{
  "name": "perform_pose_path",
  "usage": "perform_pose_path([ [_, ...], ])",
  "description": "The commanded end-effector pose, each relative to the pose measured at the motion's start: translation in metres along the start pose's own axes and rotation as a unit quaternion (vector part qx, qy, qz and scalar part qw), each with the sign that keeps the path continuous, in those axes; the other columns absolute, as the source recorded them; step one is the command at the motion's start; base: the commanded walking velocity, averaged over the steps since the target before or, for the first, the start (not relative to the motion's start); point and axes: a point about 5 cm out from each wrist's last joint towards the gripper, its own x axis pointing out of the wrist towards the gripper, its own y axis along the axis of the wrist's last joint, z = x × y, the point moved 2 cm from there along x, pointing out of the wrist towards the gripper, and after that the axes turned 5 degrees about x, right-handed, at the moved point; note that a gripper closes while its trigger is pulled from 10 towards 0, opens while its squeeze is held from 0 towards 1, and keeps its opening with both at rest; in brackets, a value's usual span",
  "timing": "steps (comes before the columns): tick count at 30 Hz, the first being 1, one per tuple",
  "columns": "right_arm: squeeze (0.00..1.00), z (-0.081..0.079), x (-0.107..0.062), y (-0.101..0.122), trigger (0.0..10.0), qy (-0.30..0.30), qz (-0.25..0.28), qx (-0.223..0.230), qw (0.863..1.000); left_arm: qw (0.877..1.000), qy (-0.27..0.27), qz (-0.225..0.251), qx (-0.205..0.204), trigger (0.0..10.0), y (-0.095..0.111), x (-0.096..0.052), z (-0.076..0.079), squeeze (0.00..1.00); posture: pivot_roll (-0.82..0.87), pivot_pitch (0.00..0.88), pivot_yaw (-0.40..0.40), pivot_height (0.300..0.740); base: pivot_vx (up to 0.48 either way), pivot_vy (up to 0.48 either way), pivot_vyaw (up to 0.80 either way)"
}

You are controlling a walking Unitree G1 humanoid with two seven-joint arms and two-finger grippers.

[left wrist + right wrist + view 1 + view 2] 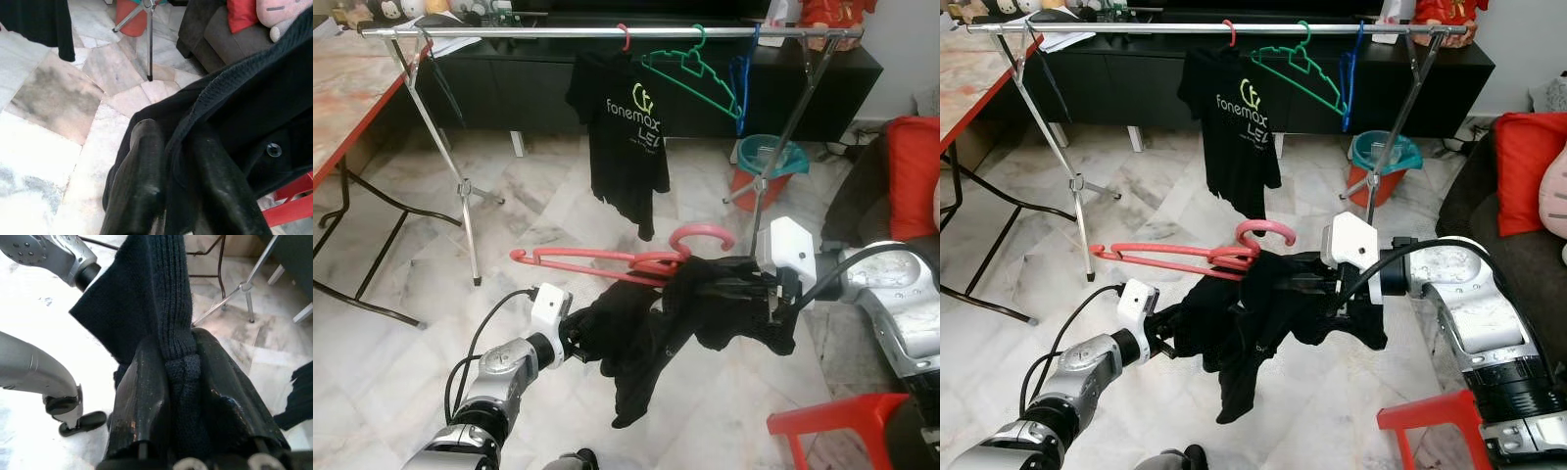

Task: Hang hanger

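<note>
Both tools, left tool [579, 343] and right tool [759, 291], pinch a black knitted garment [685, 313] on a pink hanger [607, 259] above the marble floor [401, 372], before a metal clothes rail [607, 31].

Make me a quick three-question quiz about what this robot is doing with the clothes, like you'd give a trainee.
1. True or false: the pink hanger is already hooked on the rail.
2. What is the right claw clamped on?
A. the green hanger
B. the black garment
C. the red stool
3. Fill in: on the rail, the black T-shirt with a printed logo hangs from a ____ hook.

Key
1. False. It sits low in front of the robot, threaded into the black garment, well below the rail.
2. B. The left claw pinches the same garment at its other side.
3. Red.
</note>
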Motion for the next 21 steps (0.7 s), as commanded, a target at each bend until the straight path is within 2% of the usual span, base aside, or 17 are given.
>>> perform_pose_path([
  [1,0.0,-0.003,-0.002,0.002,0.0,0.011,0.01,-0.003,1.0,1.0,0.01,-0.006,-0.012,0.0,-0.005,-0.005,-0.003,0.0,0.03,0.132,-0.007,0.736,0.0,0.0,0.0],
  [3,0.0,-0.006,-0.007,-0.003,0.0,0.025,0.009,0.009,1.0,1.0,0.018,-0.018,-0.007,0.0,-0.008,-0.008,-0.006,0.0,0.03,0.133,-0.006,0.736,0.0,0.0,0.0],
  [10,0.0,-0.009,-0.028,-0.026,0.0,0.028,-0.052,0.03,0.998,0.998,0.047,-0.036,0.002,0.0,-0.016,-0.019,-0.017,0.0,0.03,0.134,0.004,0.736,0.0,0.0,0.0],
  [14,0.0,-0.012,-0.035,-0.03,0.0,0.041,-0.062,0.039,0.996,0.997,0.055,-0.046,0.005,0.0,-0.019,-0.021,-0.018,0.0,0.04,0.134,0.008,0.736,0.0,0.0,0.0],
  [15,0.0,-0.012,-0.038,-0.032,0.0,0.043,-0.069,0.04,0.996,0.996,0.065,-0.054,0.013,0.4,-0.02,-0.022,-0.02,0.0,0.03,0.132,0.009,0.736,0.0,0.0,0.0],
  [16,0.0,-0.012,-0.04,-0.033,0.0,0.042,-0.073,0.042,0.996,0.995,0.072,-0.061,0.018,1.6,-0.021,-0.023,-0.022,0.0,0.03,0.132,0.009,0.736,0.0,0.0,0.0],
  [17,0.0,-0.011,-0.043,-0.035,0.0,0.042,-0.077,0.044,0.995,0.994,0.079,-0.066,0.024,5.1,-0.022,-0.024,-0.024,0.0,0.03,0.133,0.012,0.736,0.0,0.0,0.0],
  [18,0.0,-0.011,-0.045,-0.036,0.0,0.043,-0.083,0.044,0.995,0.994,0.082,-0.068,0.025,10.0,-0.022,-0.024,-0.025,0.0,0.04,0.133,0.012,0.736,0.0,0.0,0.0],
  [20,0.0,-0.01,-0.047,-0.038,0.0,0.043,-0.095,0.042,0.994,0.994,0.085,-0.069,0.026,10.0,-0.023,-0.025,-0.025,0.0,0.04,0.133,0.013,0.736,0.0,0.0,0.0],
  [21,0.0,-0.01,-0.052,-0.045,0.0,0.047,-0.129,0.036,0.99,0.993,0.089,-0.074,0.026,10.0,-0.024,-0.026,-0.027,0.0,0.04,0.134,0.015,0.736,0.0,0.0,0.0],
])
